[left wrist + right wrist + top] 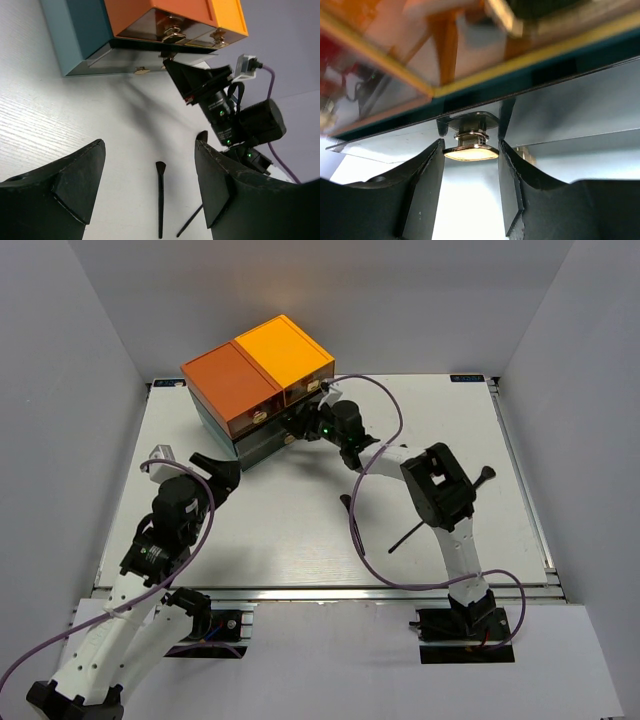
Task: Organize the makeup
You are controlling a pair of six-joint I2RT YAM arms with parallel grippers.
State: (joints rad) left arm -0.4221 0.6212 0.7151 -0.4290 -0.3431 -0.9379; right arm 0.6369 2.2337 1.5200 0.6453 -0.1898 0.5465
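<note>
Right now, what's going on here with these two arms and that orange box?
The right fingers, up at the box, seem to pinch a metal knob on one of its lower drawers. The left fingers hang wide open above the table, holding nothing. Two thin black brushes lie loose on the table beneath them.

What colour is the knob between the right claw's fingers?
Shiny gold; the knob shows best in the right wrist view.
</note>
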